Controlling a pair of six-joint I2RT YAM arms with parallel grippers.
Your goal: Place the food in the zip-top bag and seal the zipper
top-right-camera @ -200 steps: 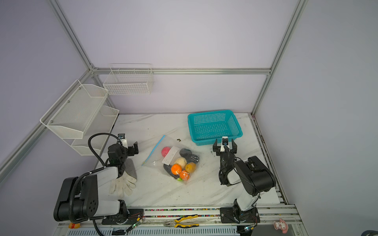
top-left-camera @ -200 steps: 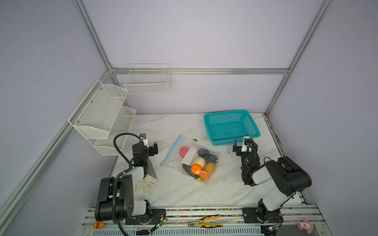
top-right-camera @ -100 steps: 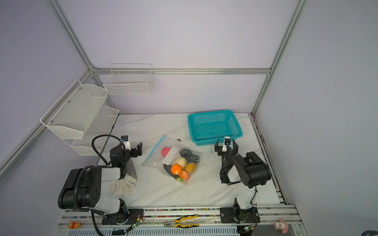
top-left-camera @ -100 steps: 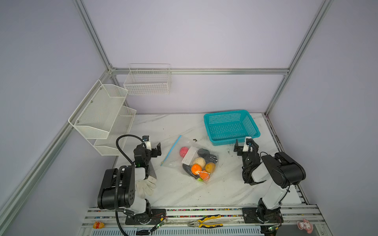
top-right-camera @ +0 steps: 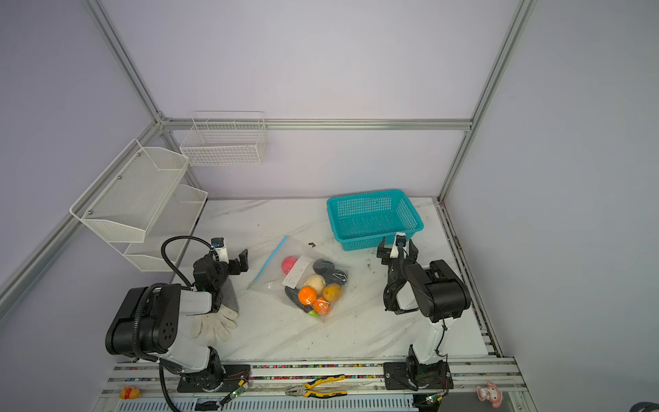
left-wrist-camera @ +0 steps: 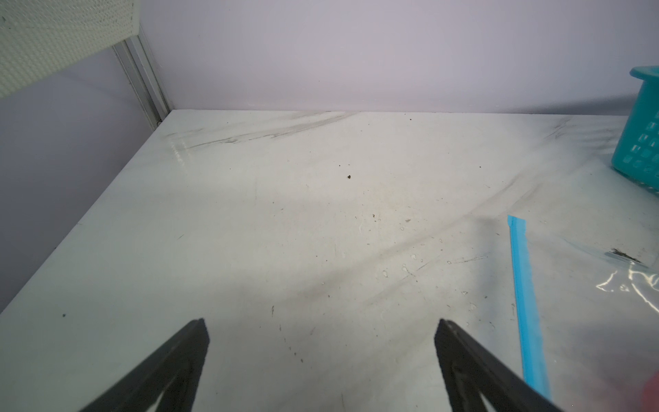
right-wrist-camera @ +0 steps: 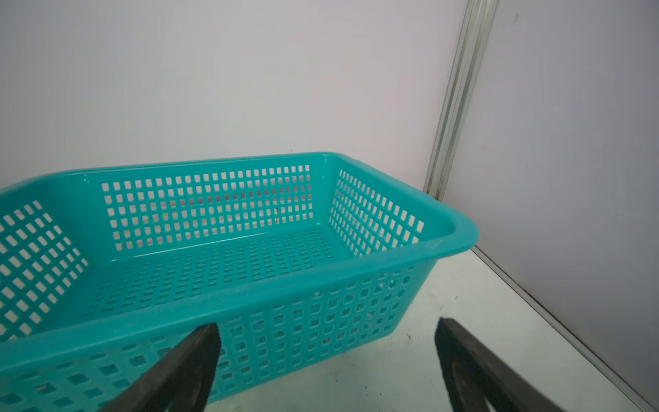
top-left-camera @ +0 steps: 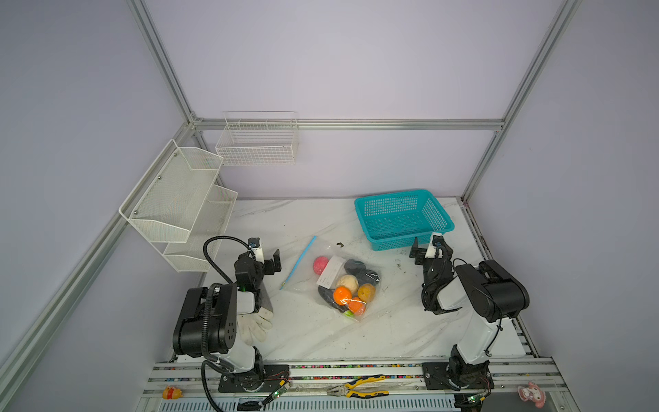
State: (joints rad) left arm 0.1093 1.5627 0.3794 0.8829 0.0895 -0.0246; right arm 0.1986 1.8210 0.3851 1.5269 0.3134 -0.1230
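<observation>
Left wrist view: left gripper [left-wrist-camera: 321,324] spread wide, empty, hovering over the bare table [left-wrist-camera: 285,232]. Just to its right, the zipper [left-wrist-camera: 524,292], a light-blue strip running off toward the far side. In both top views, same strip [top-left-camera: 299,263] lying diagonal, near-left end to far-right end, along the left edge of the zip-top bag [top-left-camera: 306,276], mouth side turned toward the left arm. Small yellow-green slider tab [top-left-camera: 283,285] at the near end. Inside the bag, the food [top-left-camera: 347,285], bunched toward its near-right corner; none seen loose on the table. Track pressed shut or not: too fine to tell. Then the right gripper [right-wrist-camera: 326,326], likewise wide and empty, facing the teal basket [right-wrist-camera: 356,271], on the far-right side of the bag, well apart from the zipper. Judgement: left arm much the nearer for any sealing left to do; reach rightward, jaws set across the strip, then travel along its diagonal. Beside the left arm's base, white glove [top-left-camera: 255,321], clear of the path.
</observation>
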